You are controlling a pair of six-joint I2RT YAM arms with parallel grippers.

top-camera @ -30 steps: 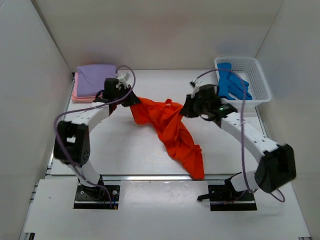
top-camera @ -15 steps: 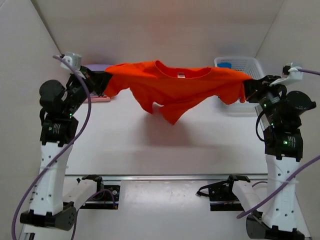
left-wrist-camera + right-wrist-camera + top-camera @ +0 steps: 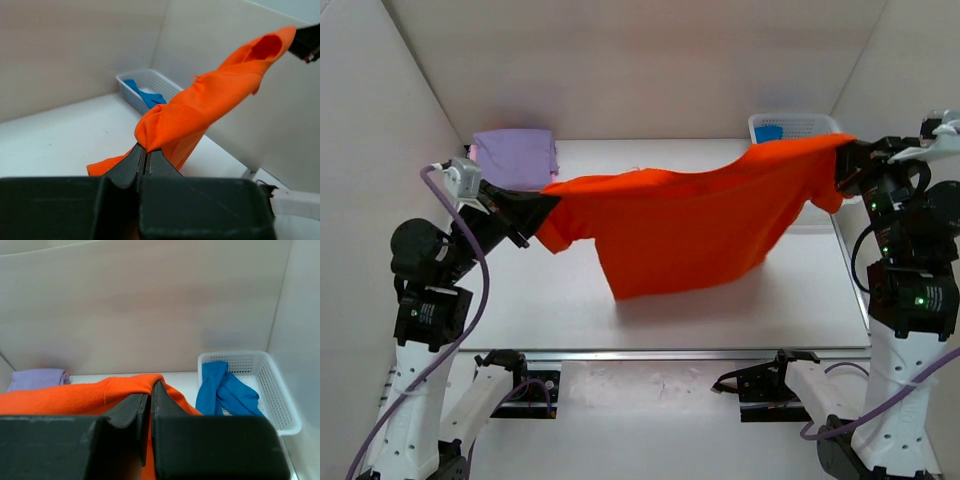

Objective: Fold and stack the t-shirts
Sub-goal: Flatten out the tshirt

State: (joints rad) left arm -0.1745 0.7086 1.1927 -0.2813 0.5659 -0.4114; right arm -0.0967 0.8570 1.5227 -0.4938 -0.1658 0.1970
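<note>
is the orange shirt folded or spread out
Spread out, unfolded: the orange shirt hangs stretched in the air between the left fingers and the right fingers, both pinching it.

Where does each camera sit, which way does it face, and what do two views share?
Top external: above and behind the bases, looking down at the table; both arms, left tool and right tool holding the orange t-shirt.
Left wrist: on left arm, facing the basket with the blue t-shirt; its own shut tool.
Right wrist: on right arm, facing the back wall and lavender t-shirt; its own shut tool.
Shared: both wrist views show the basket.
</note>
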